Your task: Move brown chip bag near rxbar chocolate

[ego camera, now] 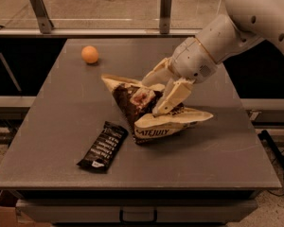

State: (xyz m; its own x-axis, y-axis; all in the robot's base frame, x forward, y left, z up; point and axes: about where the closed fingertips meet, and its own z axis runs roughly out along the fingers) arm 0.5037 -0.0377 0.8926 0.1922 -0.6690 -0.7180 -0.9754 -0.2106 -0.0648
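The brown chip bag (157, 126) lies crumpled in the middle of the grey table (213, 150), dark brown in the centre with cream ends, one of them marked "LATE JULY". My gripper (153, 97) comes in from the upper right and is open at the bag's upper middle, one finger (157, 74) behind it and one (173, 97) over its front. The rxbar chocolate (103, 146), a slim black bar with white text, lies flat to the bag's lower left, a short gap from the bag's lower corner.
An orange ball (90, 54) sits at the table's back left. A rail with two metal posts (165, 6) runs behind the table. The white arm (236, 30) reaches over the table's right back corner.
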